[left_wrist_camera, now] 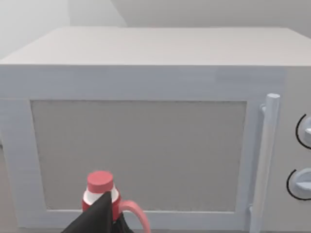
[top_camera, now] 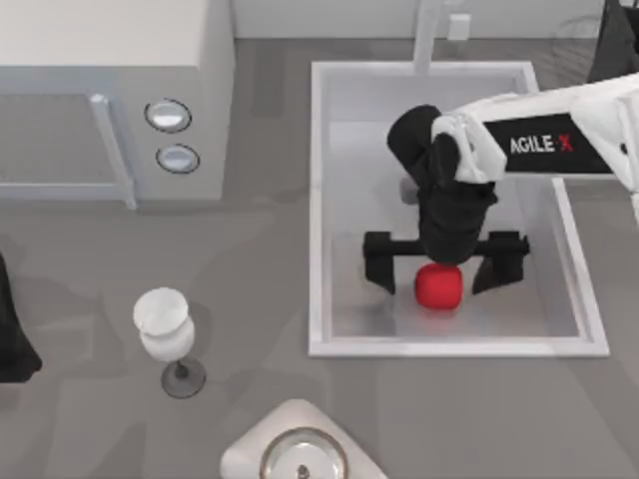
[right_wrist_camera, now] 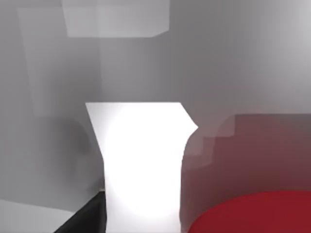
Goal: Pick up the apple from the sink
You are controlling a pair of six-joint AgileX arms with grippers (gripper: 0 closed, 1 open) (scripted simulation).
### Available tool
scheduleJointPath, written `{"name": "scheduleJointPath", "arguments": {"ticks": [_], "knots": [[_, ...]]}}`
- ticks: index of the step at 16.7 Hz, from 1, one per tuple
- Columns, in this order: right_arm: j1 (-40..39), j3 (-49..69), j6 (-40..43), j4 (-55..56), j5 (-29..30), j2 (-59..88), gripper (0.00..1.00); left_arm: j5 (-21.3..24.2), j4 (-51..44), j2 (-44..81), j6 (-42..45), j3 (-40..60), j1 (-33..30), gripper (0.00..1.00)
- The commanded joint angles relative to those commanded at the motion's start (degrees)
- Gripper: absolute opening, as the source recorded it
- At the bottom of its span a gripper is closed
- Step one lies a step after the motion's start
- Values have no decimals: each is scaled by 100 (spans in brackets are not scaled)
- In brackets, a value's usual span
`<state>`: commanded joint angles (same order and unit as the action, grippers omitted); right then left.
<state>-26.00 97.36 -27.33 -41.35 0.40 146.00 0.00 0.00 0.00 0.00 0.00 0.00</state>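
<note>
The red apple (top_camera: 437, 287) lies on the pale bottom of the white sink (top_camera: 318, 200), near its front wall. My right gripper (top_camera: 439, 267) reaches down into the basin and is open. Its two black fingers (top_camera: 379, 264) stand wide apart, one on each side of the apple, with the wrist right above it. In the right wrist view the apple (right_wrist_camera: 252, 213) fills the lower corner, close to the camera, beside a bright white patch. My left arm (top_camera: 10, 334) stays parked at the table's left edge.
A grey-white microwave (top_camera: 110, 100) with two knobs stands at the back left. A wine glass (top_camera: 166, 329) stands on the counter left of the sink. A round white object (top_camera: 300, 454) is at the front edge. The left wrist view shows a red-capped container (left_wrist_camera: 100, 191) before the microwave (left_wrist_camera: 141, 155).
</note>
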Motion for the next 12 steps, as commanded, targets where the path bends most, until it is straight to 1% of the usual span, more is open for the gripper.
{"name": "scheduleJointPath", "arguments": {"ticks": [3,12], "knots": [[0,0,0,0,0,0,100,0,0,0,0,0,0,100],[0,0,0,0,0,0,32,0,0,0,0,0,0,100]]}}
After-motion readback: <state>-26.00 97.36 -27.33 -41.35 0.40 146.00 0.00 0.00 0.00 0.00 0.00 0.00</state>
